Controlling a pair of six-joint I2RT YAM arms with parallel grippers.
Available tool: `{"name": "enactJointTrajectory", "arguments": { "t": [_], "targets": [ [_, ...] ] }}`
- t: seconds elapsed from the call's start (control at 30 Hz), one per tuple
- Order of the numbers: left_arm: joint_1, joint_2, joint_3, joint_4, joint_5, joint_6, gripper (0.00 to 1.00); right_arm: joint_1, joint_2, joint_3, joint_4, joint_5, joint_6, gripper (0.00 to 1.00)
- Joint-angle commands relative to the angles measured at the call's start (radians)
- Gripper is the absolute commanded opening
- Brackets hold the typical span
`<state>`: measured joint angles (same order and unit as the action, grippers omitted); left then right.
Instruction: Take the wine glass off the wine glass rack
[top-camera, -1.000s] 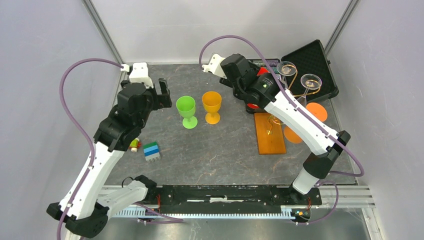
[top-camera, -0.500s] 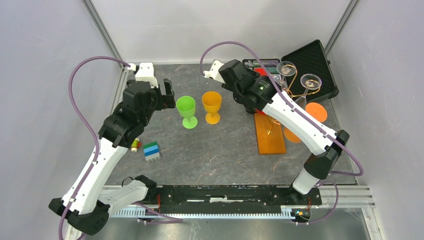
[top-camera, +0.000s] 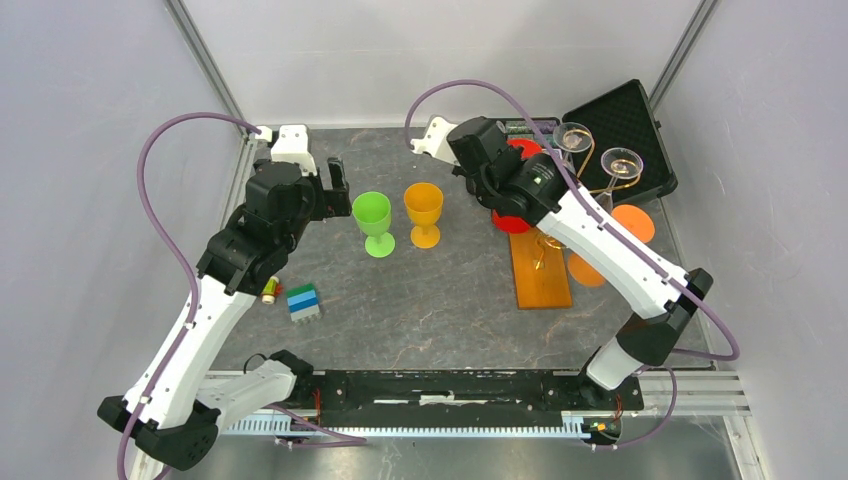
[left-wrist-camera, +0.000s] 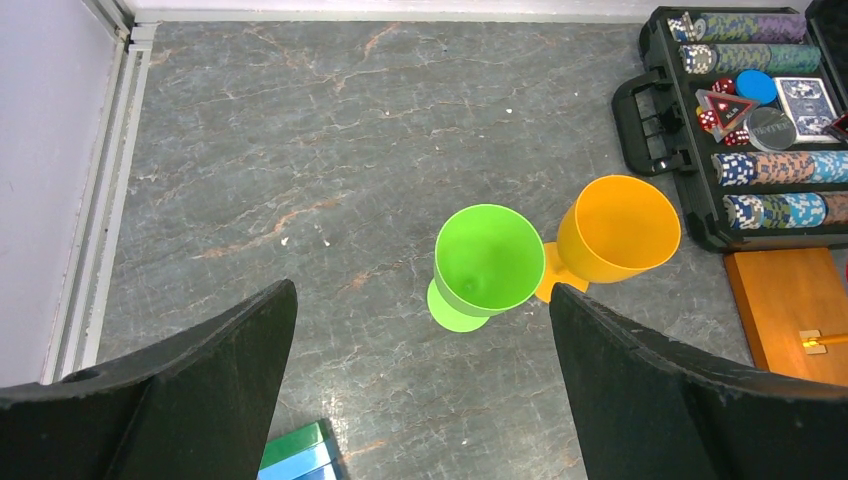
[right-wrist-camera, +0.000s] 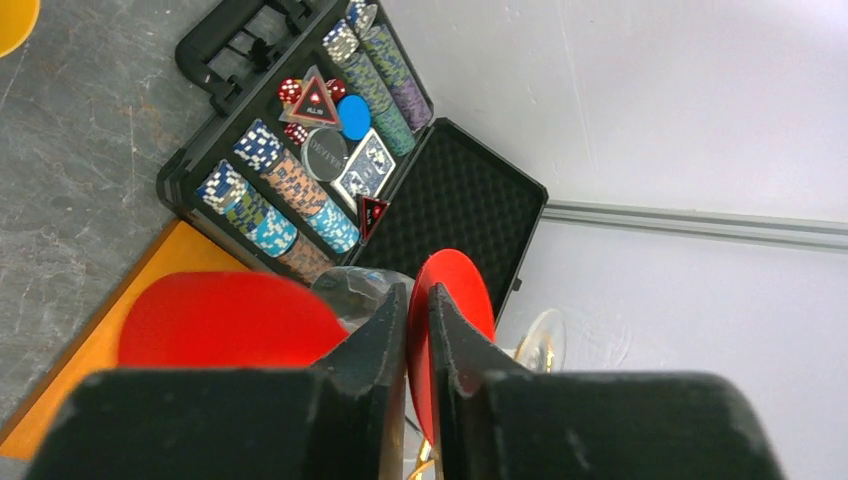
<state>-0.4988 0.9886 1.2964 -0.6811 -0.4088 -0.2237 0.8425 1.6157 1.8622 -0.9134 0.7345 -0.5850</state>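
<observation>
The right gripper (right-wrist-camera: 418, 296), pinched shut on the red wine glass (right-wrist-camera: 230, 320), has shifted slightly beside the wine glass rack (top-camera: 540, 270), so removal looks underway.

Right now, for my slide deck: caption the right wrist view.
Right gripper shut on a red wine glass, open poker-chip case beyond.

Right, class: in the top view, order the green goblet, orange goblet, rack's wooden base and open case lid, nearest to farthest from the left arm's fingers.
From the left arm's fingers:
1. green goblet, just right of them.
2. orange goblet, beside the green one.
3. rack's wooden base, right of centre.
4. case lid, far right corner.
</observation>
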Motion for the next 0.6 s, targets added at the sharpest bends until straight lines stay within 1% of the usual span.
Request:
{"name": "enactJointTrajectory", "arguments": {
  "t": [0.0,0.03,0.07,0.27,0.37,0.57],
  "targets": [
    [0.003,-0.001,0.0,0.042,0.007,-0.031,1.0,0.004,-0.047,-0.009,0.025,-0.041,-0.015,0.07],
    [0.003,-0.001,0.0,0.043,0.007,-0.031,1.0,0.004,-0.048,-0.009,0.03,-0.034,-0.018,0.0],
    [0.003,0.0,0.001,0.043,0.007,-0.031,1.0,0.003,-0.049,-0.01,0.036,-0.02,-0.025,0.0],
    [0.003,0.003,0.004,0.045,0.006,-0.032,1.0,0.004,-0.075,-0.042,0.127,0.038,-0.081,0.0],
    [0.003,0.003,0.004,0.045,0.01,-0.032,1.0,0.004,-0.106,-0.109,0.229,0.081,-0.132,0.0],
    [0.003,0.0,0.006,0.045,0.009,-0.029,1.0,0.004,-0.145,-0.225,0.419,0.104,-0.227,0.0]
  ]
}}
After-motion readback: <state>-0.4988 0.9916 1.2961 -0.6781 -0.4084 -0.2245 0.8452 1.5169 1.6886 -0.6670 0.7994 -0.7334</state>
